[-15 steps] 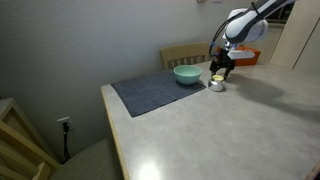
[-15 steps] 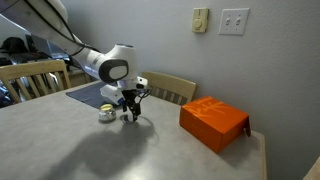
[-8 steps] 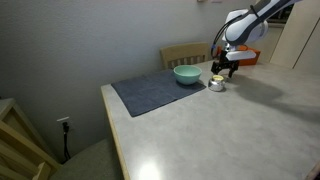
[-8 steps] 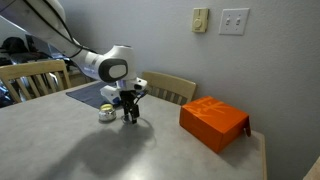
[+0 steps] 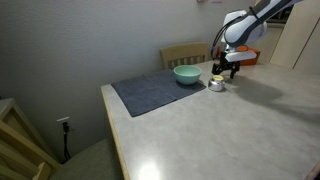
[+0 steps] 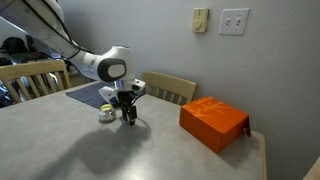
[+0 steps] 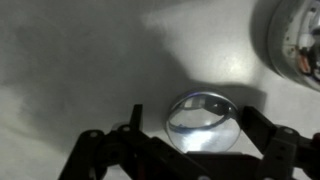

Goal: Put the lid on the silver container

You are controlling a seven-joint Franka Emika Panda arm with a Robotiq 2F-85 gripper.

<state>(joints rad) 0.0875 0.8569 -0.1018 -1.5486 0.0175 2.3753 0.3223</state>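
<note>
Inspection of the tabletop (image 5: 220, 130), taken left to right in an exterior view, found a grey mat (image 5: 150, 92) farthest from the silver container (image 5: 215, 84). A teal bowl (image 5: 186, 74) stood on the mat's edge, just beside the container. The container itself stood upright on bare tabletop, uncovered. The jaws hung low immediately beyond it, on the side away from the bowl. An orange box (image 6: 213, 122) lay well apart from the container, past the jaws, and played no part.

In the wrist view the same order held in closer detail. The finger (image 7: 133, 125) farther from the container came first, then the lid (image 7: 205, 122), then the finger (image 7: 256, 126) on the container's side. Last came the container's rim (image 7: 292, 40), cut by the upper right corner of the frame.

The lid was a round, shiny disc lying flat on the tabletop. It had no long axis to align, so judging by its shape, any approach angle should serve.

The jaws stood open and straddled the lid. A clear gap showed on the side away from the container and a narrower one on the container's side. They held nothing, and contact with the lid's rim could not be confirmed.

In the inspector's judgement, the coming move turns on one offset: the container lay near the lid, but apart from it, toward the wrist view's upper right. Once gripped and raised, the lid would need a short carry in that direction. It would then have to be set down level over the rim. A thin, slick lid may slip or tilt in the grip.
</note>
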